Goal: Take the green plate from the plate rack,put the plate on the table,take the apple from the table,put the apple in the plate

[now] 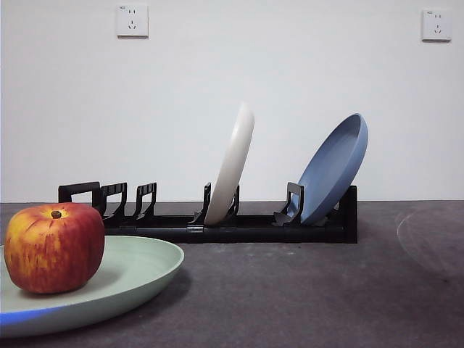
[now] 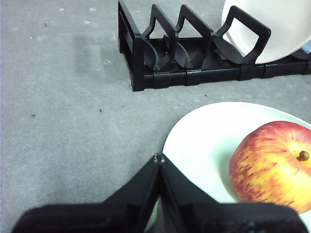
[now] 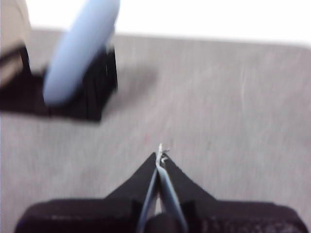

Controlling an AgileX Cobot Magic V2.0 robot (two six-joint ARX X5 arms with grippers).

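The green plate [image 1: 138, 272] lies flat on the table [image 1: 304, 290] at the near left, and the apple [image 1: 54, 246] sits on it, stem up. In the left wrist view the same apple [image 2: 274, 165] rests on the green plate [image 2: 204, 145], with my left gripper [image 2: 159, 158] shut and empty just above the plate's rim. The black plate rack [image 1: 239, 225] stands behind; its end [image 2: 141, 63] shows empty slots. My right gripper [image 3: 159, 154] is shut, holding nothing, above bare table beside the rack's other end [image 3: 92, 92].
A cream-white plate [image 1: 232, 167] leans in the middle of the rack and a blue plate [image 1: 333, 167] leans at its right end. The blue plate [image 3: 80, 48] also appears blurred in the right wrist view. Two wall sockets sit high on the white wall.
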